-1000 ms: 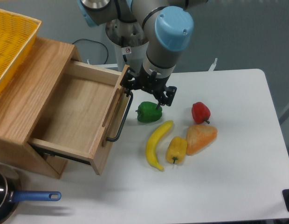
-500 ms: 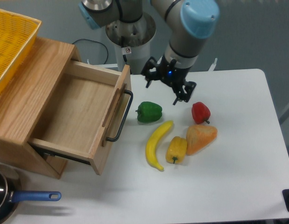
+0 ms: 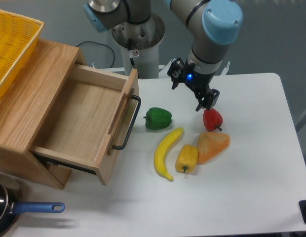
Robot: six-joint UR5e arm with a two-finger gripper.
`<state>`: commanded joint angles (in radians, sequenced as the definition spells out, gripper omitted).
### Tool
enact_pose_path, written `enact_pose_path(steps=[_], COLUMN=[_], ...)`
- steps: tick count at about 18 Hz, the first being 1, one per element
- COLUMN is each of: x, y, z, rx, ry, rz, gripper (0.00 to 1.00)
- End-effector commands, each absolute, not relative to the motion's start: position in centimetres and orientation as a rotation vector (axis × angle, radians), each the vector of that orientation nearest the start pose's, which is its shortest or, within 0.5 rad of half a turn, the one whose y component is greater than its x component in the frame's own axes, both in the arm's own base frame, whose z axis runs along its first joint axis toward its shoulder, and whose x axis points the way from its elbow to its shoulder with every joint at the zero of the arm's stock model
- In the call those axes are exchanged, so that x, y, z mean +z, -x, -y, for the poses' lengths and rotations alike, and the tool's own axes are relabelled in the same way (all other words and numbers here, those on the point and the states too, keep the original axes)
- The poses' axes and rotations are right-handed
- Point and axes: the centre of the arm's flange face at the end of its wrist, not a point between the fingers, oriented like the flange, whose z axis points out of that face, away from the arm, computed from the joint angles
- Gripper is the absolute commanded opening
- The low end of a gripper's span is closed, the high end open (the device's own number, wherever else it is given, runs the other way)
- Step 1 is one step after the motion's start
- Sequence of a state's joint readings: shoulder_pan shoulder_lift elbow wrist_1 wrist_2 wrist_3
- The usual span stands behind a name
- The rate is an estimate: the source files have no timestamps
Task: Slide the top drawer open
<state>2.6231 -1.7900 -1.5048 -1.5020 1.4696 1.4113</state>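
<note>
At the bottom left of the frame you have a dark pan with a blue handle (image 3: 37, 208) at the near edge of the white worktop (image 3: 242, 187). Just above it, at left centre, the top drawer (image 3: 89, 126) stands pulled well out of its oak cabinet (image 3: 29, 98), its pale wooden box showing bare inside and its black bar handle (image 3: 128, 123) facing the middle of the frame. To the right of the handle, near centre, you see a green pepper (image 3: 158, 118), a banana (image 3: 166, 153), a yellow pepper (image 3: 187, 158), an orange wedge-shaped piece (image 3: 212, 145) and a red pepper (image 3: 212, 119). Further back, in the upper centre-right, the fingers (image 3: 192, 90) hang wide apart and hold nothing, one tip just above the red pepper; the drawer handle lies well apart from them, to the lower left. In the upper left corner, a yellow mesh basket (image 3: 12, 44) sits on the cabinet top.
</note>
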Motion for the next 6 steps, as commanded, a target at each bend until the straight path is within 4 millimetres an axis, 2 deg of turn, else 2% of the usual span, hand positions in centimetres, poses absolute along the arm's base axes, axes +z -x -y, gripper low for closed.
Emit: enact_pose_path(steps=[6], x=[38.9], y=[42.7], z=[-42.5], rx=[-0.187], ry=[3.017], rz=[-0.576], gripper=[1.0])
